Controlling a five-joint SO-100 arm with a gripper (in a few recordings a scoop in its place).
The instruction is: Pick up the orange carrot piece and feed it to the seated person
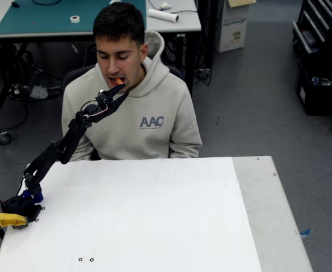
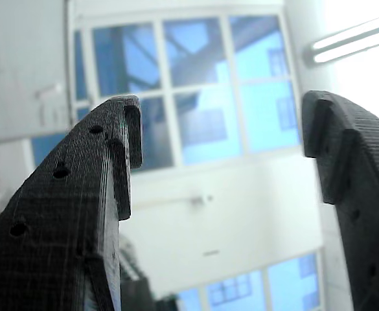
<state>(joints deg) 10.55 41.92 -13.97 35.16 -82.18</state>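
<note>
Gripper [image 2: 218, 155] fingers spread, nothing between | orange carrot piece [image 1: 119, 81] apparently in seated person's [image 1: 133, 113] mouth

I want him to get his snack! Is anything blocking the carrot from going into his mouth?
Nothing visible blocks it. In the fixed view the orange carrot piece is already at the seated person's open lips, right by the gripper tips. In the wrist view the fingers stand apart with nothing between them.

White table [image 1: 154, 226], teal-topped desk [image 1: 52, 17] behind, perhaps a tape roll [image 1: 74, 18].
</note>
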